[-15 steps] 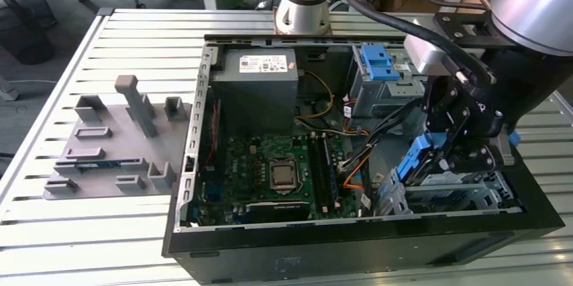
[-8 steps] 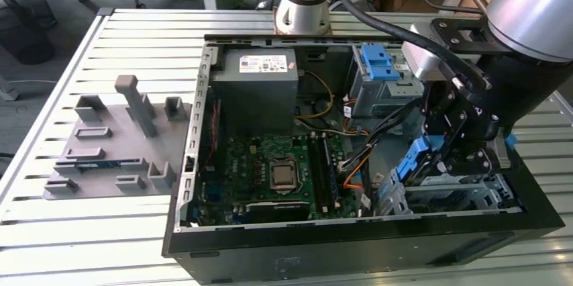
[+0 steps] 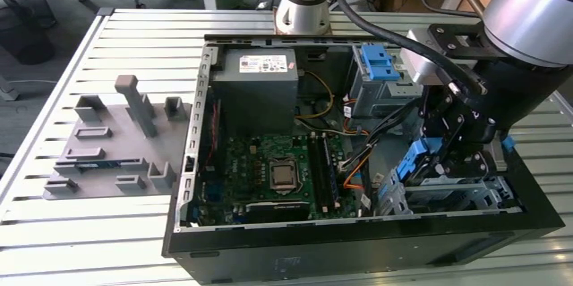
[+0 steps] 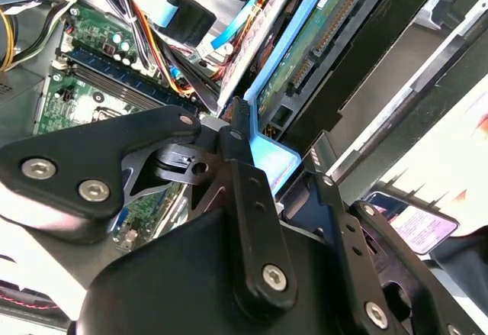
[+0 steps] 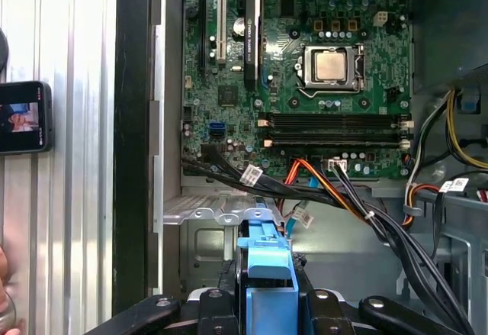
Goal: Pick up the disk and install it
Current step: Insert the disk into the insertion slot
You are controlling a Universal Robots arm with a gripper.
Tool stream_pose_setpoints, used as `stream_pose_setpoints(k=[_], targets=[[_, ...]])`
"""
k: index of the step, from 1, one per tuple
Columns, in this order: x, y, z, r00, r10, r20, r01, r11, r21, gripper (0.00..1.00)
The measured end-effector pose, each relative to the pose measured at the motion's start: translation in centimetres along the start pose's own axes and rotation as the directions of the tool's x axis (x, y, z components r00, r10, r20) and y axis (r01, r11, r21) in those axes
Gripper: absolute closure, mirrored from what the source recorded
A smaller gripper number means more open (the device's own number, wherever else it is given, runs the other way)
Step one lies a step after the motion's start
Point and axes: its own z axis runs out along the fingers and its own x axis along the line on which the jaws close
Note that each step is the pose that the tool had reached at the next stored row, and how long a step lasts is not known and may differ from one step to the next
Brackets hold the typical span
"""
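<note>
Gripping the disk (image 5: pixel 266 274) by its blue carrier frame, the end effector (image 5: pixel 265 304) is clamped on it, poised over the open computer case (image 3: pixel 215 246). Held on edge between the fingers, the disk's long axis points down toward the grey metal drive cage (image 3: pixel 457 192) directly below.

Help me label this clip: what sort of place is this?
Probably a robotics lab or test workshop: an open computer case sits on a slatted metal table, with a grey parts holder beside it and desks behind.
</note>
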Motion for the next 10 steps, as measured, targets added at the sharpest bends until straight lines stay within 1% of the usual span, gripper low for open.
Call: stream_pose_setpoints(k=[8, 9, 10], targets=[[0.00, 0.00, 0.01, 1.0000, 0.000, -0.0005, 0.000, 1.0000, 0.0000, 0.62], [0.00, 0.00, 0.02, 1.0000, 0.000, -0.0004, 0.000, 1.0000, 0.0000, 0.57], [0.00, 0.00, 0.01, 1.0000, 0.000, -0.0006, 0.000, 1.0000, 0.0000, 0.57]])
